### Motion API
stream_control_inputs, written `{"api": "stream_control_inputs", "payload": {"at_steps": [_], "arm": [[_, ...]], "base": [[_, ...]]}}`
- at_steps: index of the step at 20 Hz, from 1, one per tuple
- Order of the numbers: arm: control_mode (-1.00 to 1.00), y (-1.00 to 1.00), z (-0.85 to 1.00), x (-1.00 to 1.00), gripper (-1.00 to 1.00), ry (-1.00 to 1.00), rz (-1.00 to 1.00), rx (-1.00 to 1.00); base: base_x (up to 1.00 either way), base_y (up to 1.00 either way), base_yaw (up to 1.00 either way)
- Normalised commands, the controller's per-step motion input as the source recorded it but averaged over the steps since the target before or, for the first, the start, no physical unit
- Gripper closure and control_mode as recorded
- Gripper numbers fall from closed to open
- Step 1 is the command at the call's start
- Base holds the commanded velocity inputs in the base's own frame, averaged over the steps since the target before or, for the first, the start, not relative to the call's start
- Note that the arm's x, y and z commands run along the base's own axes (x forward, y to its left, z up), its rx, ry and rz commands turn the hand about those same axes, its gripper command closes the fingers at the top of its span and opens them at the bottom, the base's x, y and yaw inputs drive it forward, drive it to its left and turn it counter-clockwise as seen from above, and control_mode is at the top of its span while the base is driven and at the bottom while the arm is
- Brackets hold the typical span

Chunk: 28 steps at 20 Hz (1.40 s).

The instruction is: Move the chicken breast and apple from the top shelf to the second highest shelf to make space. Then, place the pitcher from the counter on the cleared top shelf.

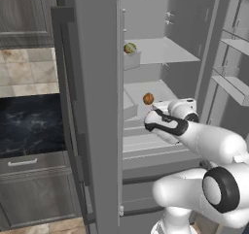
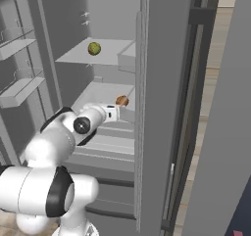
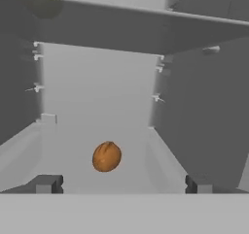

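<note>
- Two small round items sit in the open fridge: chicken breast (image 3: 106, 156) on the second highest shelf (image 3: 73, 145), apple (image 2: 94, 48) on the top shelf (image 2: 110, 51) above.
- Gripper (image 3: 121, 184): fingertips (image 3: 46, 184) spread wide, nothing between them, holding nothing.
- Chicken breast lies ahead of the fingers, between the two tips but past them & a bit toward the left tip; not touching either.
- Apple is up & left of the fingers in hand view, partly cut by the frame edge, resting on the top shelf slab that spans overhead.
- Nothing stands between the tips & the chicken breast; bare shelf only.
- Around the fingers: fridge side walls (image 3: 194, 111) both sides w/ small shelf pegs, back wall straight ahead.
- Left base view: open fridge door (image 1: 95, 107) stands tall at the arm's left, blocking part of the shelves; apple peeks out just beside its edge.
- Door bins (image 1: 233, 85) hang on the other open door to the right in left base view; can't tell any contents.
- Counter (image 1: 29, 124), black w/ white veins, is well apart left of the fridge, behind the door; drawer (image 1: 34, 167) under it.
- Lower fridge drawers (image 2: 105, 147) sit below the wrist.
</note>
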Motion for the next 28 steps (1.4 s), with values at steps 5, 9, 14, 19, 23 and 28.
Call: {"api": "stream_control_inputs", "payload": {"at_steps": [5,9,14,19,23,28], "arm": [[-1.0,0.17,1.0,0.0,-1.0,0.05,0.0,0.0],[-1.0,0.13,1.0,-0.01,-1.0,0.13,0.0,0.0],[-1.0,0.25,0.76,-0.31,-1.0,0.2,0.0,0.0],[-1.0,0.42,0.32,-0.74,-1.0,0.2,0.01,0.0],[-1.0,0.35,0.31,-0.76,-1.0,0.12,0.04,0.0],[-1.0,0.03,0.8,-0.49,-1.0,0.08,0.06,0.06]], "base": [[0.0,0.0,0.0],[0.0,0.0,0.0],[0.0,0.0,0.0],[0.0,0.0,0.0],[0.0,0.0,0.0],[0.0,0.0,0.0]]}}
